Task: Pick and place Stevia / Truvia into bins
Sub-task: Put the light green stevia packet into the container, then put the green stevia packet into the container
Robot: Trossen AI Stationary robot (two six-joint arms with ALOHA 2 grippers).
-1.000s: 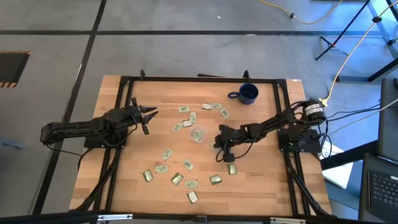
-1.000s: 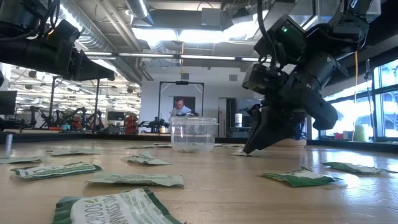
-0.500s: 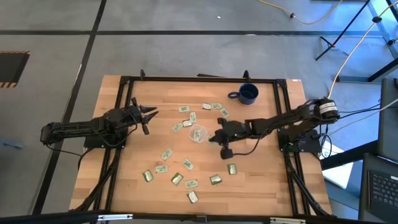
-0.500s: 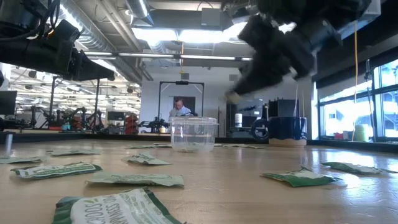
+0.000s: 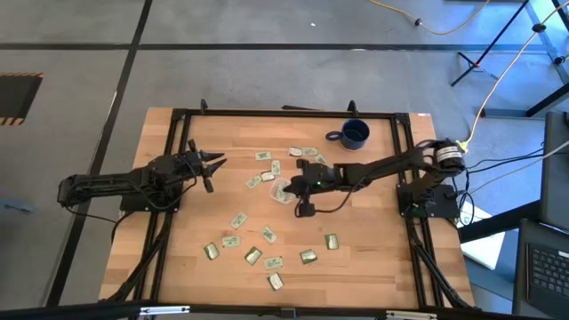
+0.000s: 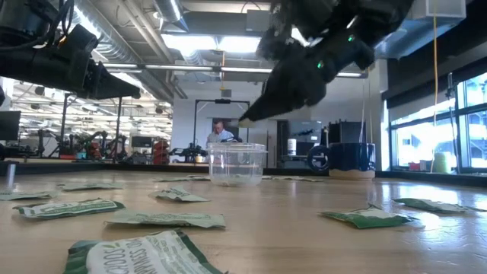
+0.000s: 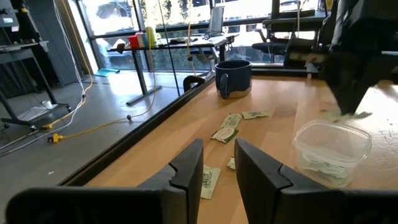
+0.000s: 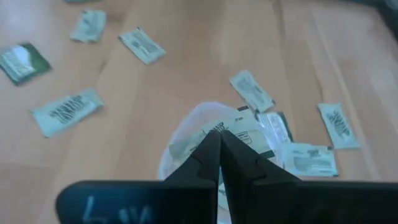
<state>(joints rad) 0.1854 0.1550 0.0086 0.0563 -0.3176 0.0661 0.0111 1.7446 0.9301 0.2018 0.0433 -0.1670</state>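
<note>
Several pale green and white sachets (image 5: 252,256) lie flat across the wooden table, and a few lie inside the clear plastic cup (image 5: 283,191) near the table's middle. The cup (image 6: 237,164) stands upright. My right gripper (image 5: 289,187) hangs just above the cup's rim (image 8: 180,146), slanting down from the right, shut on one sachet (image 8: 252,135). My left gripper (image 5: 213,160) waits open above the table's left part, left of the cup (image 7: 331,146). My right gripper pinches one white sachet with dark print by its edge (image 8: 225,129) between the two fingertips. The fingers slant down from the table's right. The sachet is lifted clear and sticks out past the tips over the cup's opening; in the low view only a pale bit (image 6: 245,122) shows at the tips.
A dark blue mug (image 5: 354,134) stands near the far edge, right of centre. Loose sachets (image 5: 307,152) lie around the cup, toward the far side and toward the near edge (image 5: 275,281). Black frame rails (image 5: 169,222) run along the table's sides.
My right gripper has risen from the table right of and nearer than the cup, where its fingers pointed down at the surface. It has swung toward the table's left and far side to just above the cup, carrying a sachet lifted clear.
</note>
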